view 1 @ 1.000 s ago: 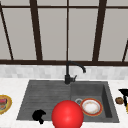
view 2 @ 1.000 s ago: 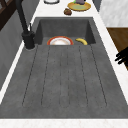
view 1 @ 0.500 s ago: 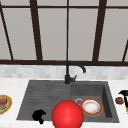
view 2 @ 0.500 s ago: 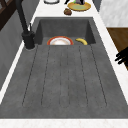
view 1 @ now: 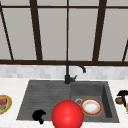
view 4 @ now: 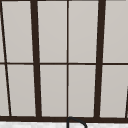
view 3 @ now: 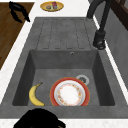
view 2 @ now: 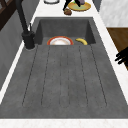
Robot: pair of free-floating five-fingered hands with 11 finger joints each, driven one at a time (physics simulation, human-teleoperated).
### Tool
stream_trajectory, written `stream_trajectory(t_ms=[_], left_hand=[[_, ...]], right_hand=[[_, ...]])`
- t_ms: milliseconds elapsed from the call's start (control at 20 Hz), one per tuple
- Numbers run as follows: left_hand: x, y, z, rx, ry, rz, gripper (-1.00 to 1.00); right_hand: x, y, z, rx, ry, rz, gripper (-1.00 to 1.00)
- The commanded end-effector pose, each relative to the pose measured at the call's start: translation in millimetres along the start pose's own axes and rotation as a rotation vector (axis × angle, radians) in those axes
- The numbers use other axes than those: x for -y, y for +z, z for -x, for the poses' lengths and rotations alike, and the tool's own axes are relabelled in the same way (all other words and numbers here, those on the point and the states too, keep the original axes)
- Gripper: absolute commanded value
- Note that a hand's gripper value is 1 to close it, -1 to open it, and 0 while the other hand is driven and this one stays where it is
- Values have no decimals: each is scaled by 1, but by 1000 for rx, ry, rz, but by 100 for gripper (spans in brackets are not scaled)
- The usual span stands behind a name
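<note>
Right hand (view 1: 122, 94): hovers over the counter right of the basin, fingers spread open toward a small brown item (view 1: 119, 100).
Brown item: rounded, brown, short; on the counter near the fingertips, beside a yellow plate (view 2: 80, 6) in the left side view.
Left hand (view 1: 38, 116): hangs at the drainboard's front edge, fingers loosely curled, holding nothing.
Sink basin (view 3: 100, 82): red-rimmed plate (view 3: 69, 94) and a banana (view 3: 35, 95) lie apart from either hand.
Red sphere (view 1: 67, 114): sits between the hands, in front of the sink.
</note>
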Motion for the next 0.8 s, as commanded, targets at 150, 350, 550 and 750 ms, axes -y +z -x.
stream_trajectory(t_ms=[150,350,550,750], left_hand=[[0,0,0,0,0,0,0],[0,0,0,0,0,0,0],[0,0,0,0,0,0,0],[0,0,0,0,0,0,0]], right_hand=[[0,-35,-14,-56,-35,-113,-100],[-8,-54,-22,-91,-47,-129,-100],[-19,-54,-20,-127,-66,-91,100],[-24,-53,-21,-122,-87,121,100]])
